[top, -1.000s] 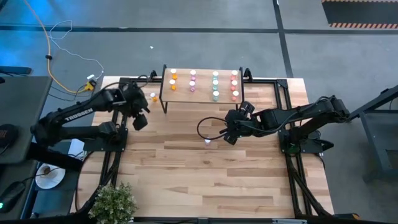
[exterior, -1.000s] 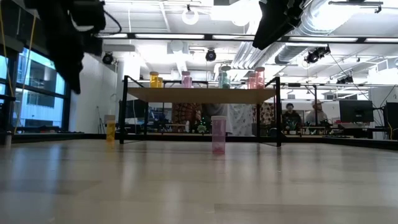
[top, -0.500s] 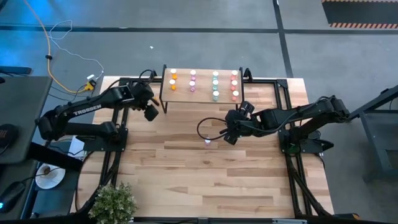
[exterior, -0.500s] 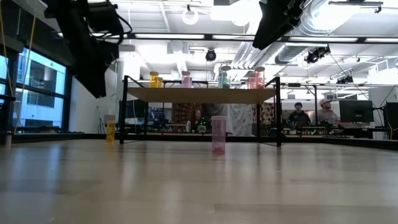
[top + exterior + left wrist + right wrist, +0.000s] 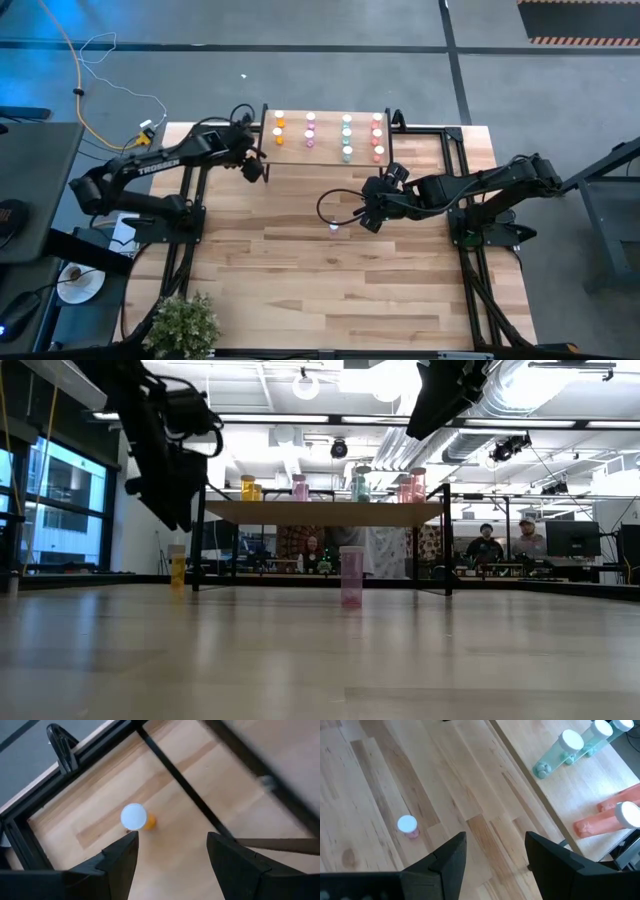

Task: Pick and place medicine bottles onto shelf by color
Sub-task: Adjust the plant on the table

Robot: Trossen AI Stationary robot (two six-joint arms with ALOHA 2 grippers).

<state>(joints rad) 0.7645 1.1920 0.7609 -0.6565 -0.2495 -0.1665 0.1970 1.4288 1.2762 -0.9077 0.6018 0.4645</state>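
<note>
Evidently the left gripper (image 5: 170, 851) is hovering partly open over the tiny orange bottle (image 5: 135, 818), which looks light, rigid and tippy; gripping its body below the cap seems best.

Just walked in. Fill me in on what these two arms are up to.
The arms are sorting small white-capped medicine bottles by color onto the shelf, where most already stand in rows. Two remain on the table: an orange bottle by the shelf's left end and a pink bottle in front of it. The left gripper hangs open just above the orange one. The right gripper, also open and empty, hovers beside the pink one. Neither bottle is held.
</note>
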